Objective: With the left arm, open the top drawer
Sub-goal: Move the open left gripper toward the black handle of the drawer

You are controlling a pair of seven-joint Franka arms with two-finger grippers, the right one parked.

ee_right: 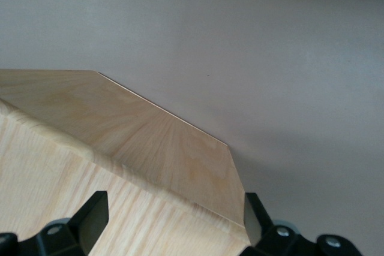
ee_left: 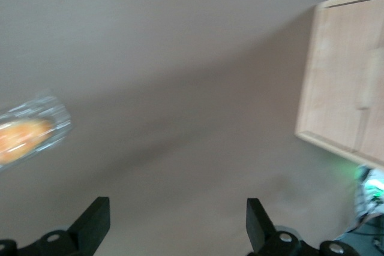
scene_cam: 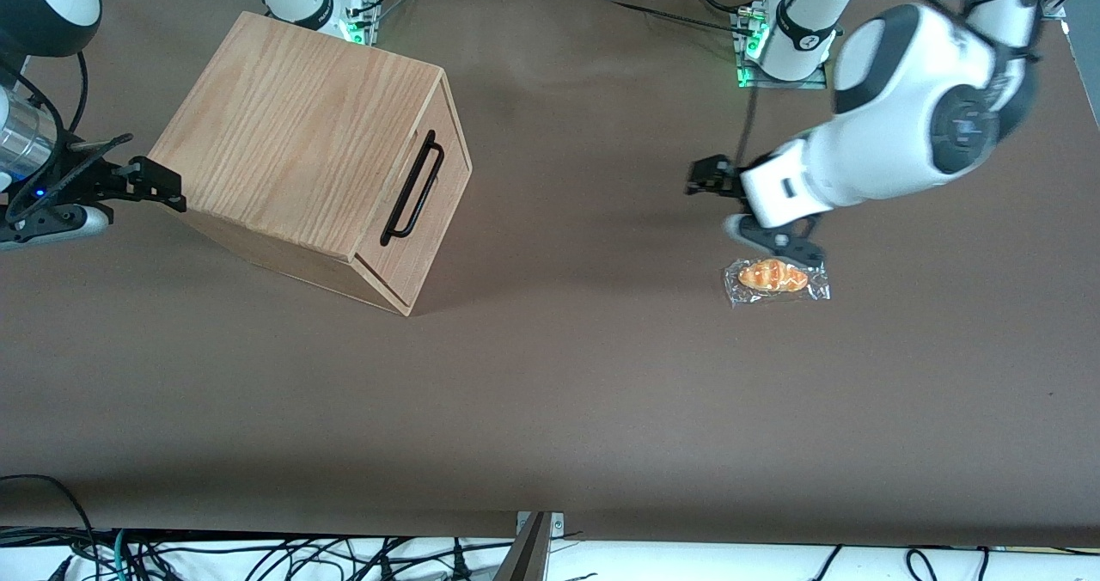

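The pale oak cabinet [scene_cam: 301,134] stands toward the parked arm's end of the table. Its top drawer [scene_cam: 440,207] is closed flush, with the long black bar handle [scene_cam: 414,187] on its front. My left arm's gripper [scene_cam: 778,241] hangs high over the table toward the working arm's end, well apart from the drawer. In the left wrist view the gripper [ee_left: 178,208] is open, with only bare table between its fingertips [ee_left: 99,208]. A blurred part of the cabinet [ee_left: 342,70] shows there too; the handle is not clear in that view.
A bread roll in a clear wrapper [scene_cam: 775,277] lies on the brown table [scene_cam: 559,375] under the gripper, nearer the front camera; the wrist view also shows the roll [ee_left: 24,136]. The arm bases [scene_cam: 795,39] stand at the table's back edge.
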